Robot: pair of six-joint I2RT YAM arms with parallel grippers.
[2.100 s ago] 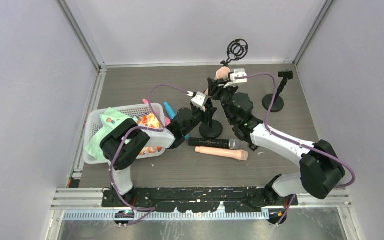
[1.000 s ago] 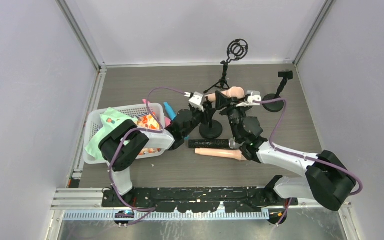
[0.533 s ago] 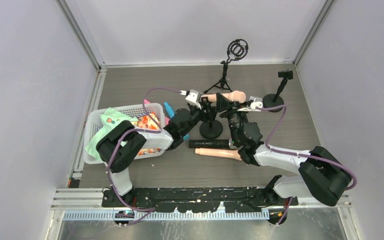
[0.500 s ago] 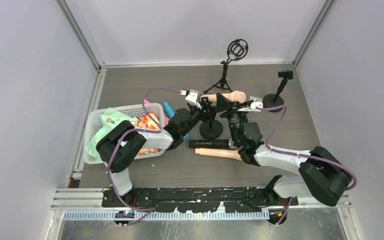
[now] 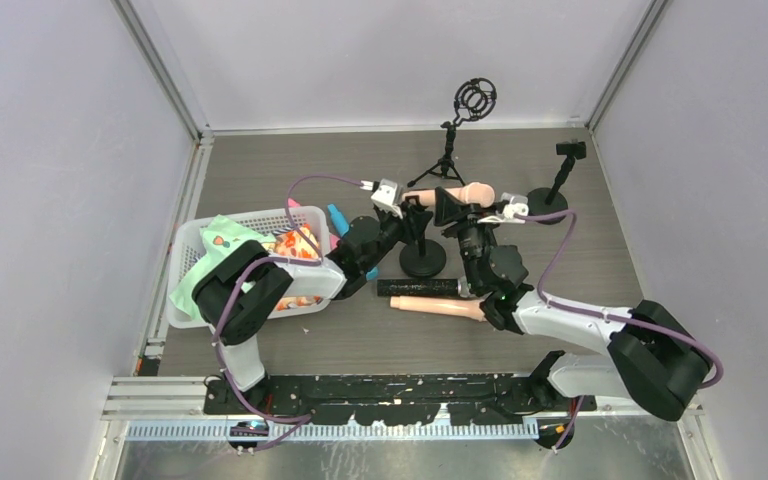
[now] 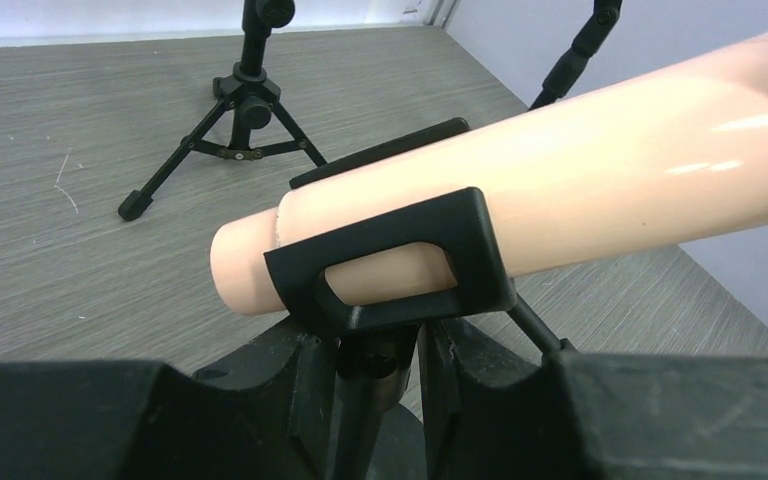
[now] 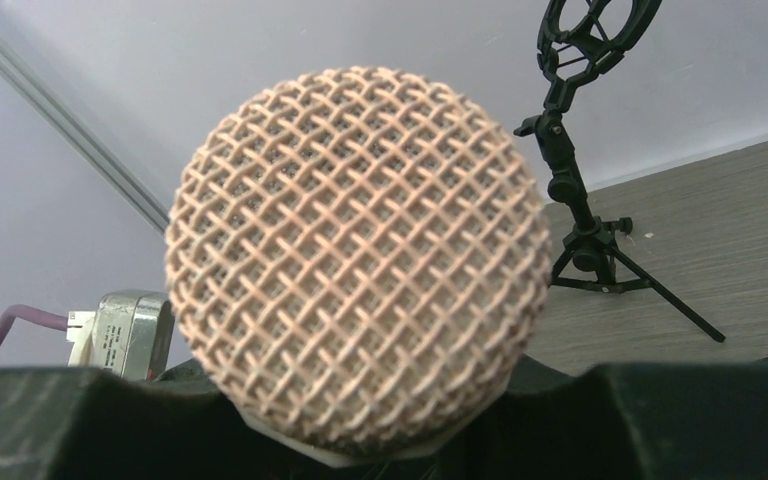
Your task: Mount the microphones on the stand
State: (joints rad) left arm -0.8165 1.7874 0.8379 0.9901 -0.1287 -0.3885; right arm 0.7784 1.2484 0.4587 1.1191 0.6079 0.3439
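Observation:
A peach microphone (image 5: pixel 450 192) lies level in the black clip (image 6: pixel 400 270) of the round-base stand (image 5: pixel 422 260). Its body (image 6: pixel 560 170) passes through the clip, and its mesh head (image 7: pixel 360 260) fills the right wrist view. My left gripper (image 5: pixel 407 216) (image 6: pixel 375 350) is shut on the stand's post just under the clip. My right gripper (image 5: pixel 457 210) (image 7: pixel 360 445) is shut on the microphone behind its head. A black microphone (image 5: pixel 428 286) and a second peach one (image 5: pixel 440 306) lie on the table. A blue microphone (image 5: pixel 340 220) is partly hidden by my left arm.
A white basket (image 5: pixel 200 235) of cloth and packets stands at the left. A tripod stand with a ring mount (image 5: pixel 473 100) (image 6: pixel 245 110) (image 7: pixel 580 160) stands at the back. A small round-base stand (image 5: pixel 550 200) stands at the right.
My right gripper swung the peach microphone's head from the back round toward the front right. In the last half second both grippers barely moved.

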